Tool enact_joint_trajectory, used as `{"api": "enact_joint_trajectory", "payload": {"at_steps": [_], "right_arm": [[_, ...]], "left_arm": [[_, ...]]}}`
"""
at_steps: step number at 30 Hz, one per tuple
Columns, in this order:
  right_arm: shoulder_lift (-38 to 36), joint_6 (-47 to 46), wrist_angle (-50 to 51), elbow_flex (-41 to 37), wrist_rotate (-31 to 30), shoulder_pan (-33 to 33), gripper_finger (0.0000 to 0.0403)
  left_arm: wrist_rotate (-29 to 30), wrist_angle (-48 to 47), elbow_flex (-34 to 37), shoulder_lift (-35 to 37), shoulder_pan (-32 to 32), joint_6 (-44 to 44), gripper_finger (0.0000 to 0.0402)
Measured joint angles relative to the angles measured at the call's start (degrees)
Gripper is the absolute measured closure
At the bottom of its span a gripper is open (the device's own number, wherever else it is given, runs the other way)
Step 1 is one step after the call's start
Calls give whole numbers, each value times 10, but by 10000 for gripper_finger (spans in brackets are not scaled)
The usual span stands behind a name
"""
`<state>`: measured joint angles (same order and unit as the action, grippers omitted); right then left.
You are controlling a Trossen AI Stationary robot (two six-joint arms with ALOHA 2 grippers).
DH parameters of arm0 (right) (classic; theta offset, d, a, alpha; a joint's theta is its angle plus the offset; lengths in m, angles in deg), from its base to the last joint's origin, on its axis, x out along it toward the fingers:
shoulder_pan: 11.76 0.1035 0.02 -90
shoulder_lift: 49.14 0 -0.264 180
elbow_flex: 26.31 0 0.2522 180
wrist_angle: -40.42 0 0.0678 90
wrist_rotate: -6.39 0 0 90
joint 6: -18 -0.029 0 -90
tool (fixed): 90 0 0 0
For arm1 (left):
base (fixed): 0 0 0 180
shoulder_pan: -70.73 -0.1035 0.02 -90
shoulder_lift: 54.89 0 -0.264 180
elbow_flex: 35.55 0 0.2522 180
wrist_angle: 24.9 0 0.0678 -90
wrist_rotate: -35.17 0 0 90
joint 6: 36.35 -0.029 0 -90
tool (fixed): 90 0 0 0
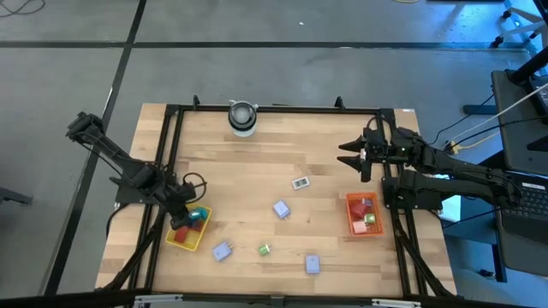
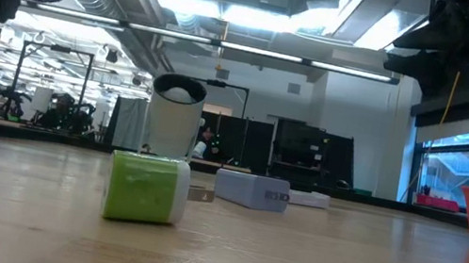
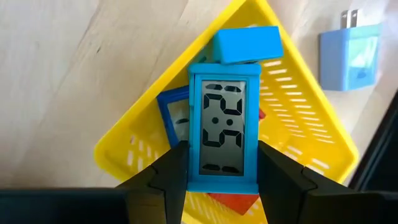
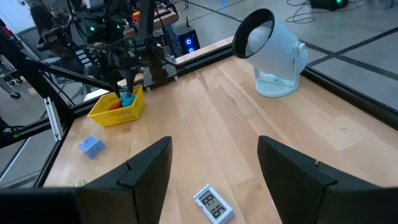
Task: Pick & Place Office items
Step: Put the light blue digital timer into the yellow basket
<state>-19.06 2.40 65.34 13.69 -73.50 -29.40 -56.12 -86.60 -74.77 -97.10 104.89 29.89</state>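
The wooden bench [image 1: 257, 180] shows whole only from above: a yellow tray [image 1: 184, 236] at its left front, a red tray [image 1: 363, 214] at its right, and a round grey-white cylinder [image 1: 242, 118] at the far edge. The left tool [image 3: 217, 168] hangs over the yellow tray; its wrist camera alone shows it clamped on a blue digital clock [image 3: 224, 127], whose display seems to read 12:51 sideways, above a blue block [image 3: 247, 43] and another blue clock [image 3: 177, 118] in the tray. A lavender plug adapter [image 3: 351, 53] lies just beside the tray. The right tool [image 4: 214, 168] hovers with fingers apart near the bench's right far side, with a small white clock [image 4: 213, 203] ahead. The low view shows a bright green block [image 2: 147, 189] close up, and a lavender packet [image 2: 251, 190] with unreadable print.
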Motion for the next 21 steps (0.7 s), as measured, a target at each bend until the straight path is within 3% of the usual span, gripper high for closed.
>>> {"api": "enact_joint_trajectory", "payload": {"at_steps": [11,21], "right_arm": [[0,1,2,0,0,0,163],[0,1,2,0,0,0,163]], "left_arm": [[-49,-1,-1,-3,-10,13,242],[-74,2,-1,-3,-10,40,201]]}}
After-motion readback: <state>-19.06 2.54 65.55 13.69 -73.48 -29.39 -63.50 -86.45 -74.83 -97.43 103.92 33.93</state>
